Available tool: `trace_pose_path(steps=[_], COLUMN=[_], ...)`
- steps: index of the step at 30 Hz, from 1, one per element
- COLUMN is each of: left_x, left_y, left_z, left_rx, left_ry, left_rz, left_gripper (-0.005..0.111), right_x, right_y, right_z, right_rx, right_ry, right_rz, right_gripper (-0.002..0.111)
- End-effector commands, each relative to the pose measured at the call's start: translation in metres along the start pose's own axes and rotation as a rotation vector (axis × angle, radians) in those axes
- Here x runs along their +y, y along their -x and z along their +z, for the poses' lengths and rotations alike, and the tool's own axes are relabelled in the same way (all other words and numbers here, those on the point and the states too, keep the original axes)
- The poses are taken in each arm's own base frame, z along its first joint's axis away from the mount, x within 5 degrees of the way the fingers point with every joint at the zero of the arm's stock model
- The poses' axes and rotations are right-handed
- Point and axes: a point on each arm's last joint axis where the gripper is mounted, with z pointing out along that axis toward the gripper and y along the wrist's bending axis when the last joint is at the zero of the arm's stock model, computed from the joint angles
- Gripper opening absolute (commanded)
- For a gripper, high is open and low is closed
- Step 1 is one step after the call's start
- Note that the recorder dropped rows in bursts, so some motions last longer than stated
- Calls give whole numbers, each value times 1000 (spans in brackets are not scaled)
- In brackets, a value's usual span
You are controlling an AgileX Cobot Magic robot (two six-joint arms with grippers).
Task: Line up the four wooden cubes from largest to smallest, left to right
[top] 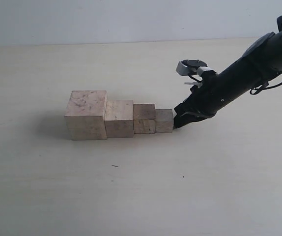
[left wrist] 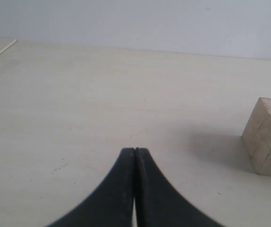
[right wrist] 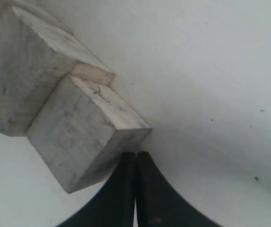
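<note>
Exterior view: four wooden cubes, one touching row.

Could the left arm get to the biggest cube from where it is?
Probably yes: only bare table lies between the left gripper and the largest cube. The gripper's shut jaws would need opening.

Four wooden cubes are showing pale beige wood with faint dark specks and grain, the table is appearing plain cream, the wall pale grey, and the right gripper matte black.
</note>
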Motion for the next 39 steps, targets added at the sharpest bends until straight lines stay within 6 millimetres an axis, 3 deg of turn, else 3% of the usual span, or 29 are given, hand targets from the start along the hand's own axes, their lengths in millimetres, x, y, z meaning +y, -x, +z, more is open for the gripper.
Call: trace_pose_path(steps=[1,16,22,29,31,33,34,35,37,38,39], left_x=[0,0,0,0,0,0,0,0,0,0,0], left_y=[0,0,0,0,0,0,0,0,0,0,0], left_z=[0,0,0,0,0,0,0,0,0,0,0], left_rx=[-15,-15,-15,-15,-15,-15,-15,-15,-15,-15,-15], left_ry=[-1,-1,-1,-1,-1,-1,-1,-1,-1,-1,-1], left_rz=[-3,-3,-3,-3,-3,-3,-3,-3,-3,-3,-3], left_gripper=[0,0,0,0,0,0,0,0,0,0,0], right_x=[-6,-8,-3,10,22,44,58,63,78,89,94], right_y=[-3,-2,5,19,27,36,34,31,10,-12,-22], right_z=[9,10,-7,-57,-79,-114,-137,-145,-170,-182,-183], right_rx=[-2,-20,-30,-82,-150,-274,-381,-429,-603,-691,-711], right_ry=[16,3,-67,-276,-313,-357,-400,-422,-485,-508,-509], right_rz=[32,30,-15,-32,-69,-68,-25,-1,117,173,188], right_gripper=[0,0,0,0,0,0,0,0,0,0,0])
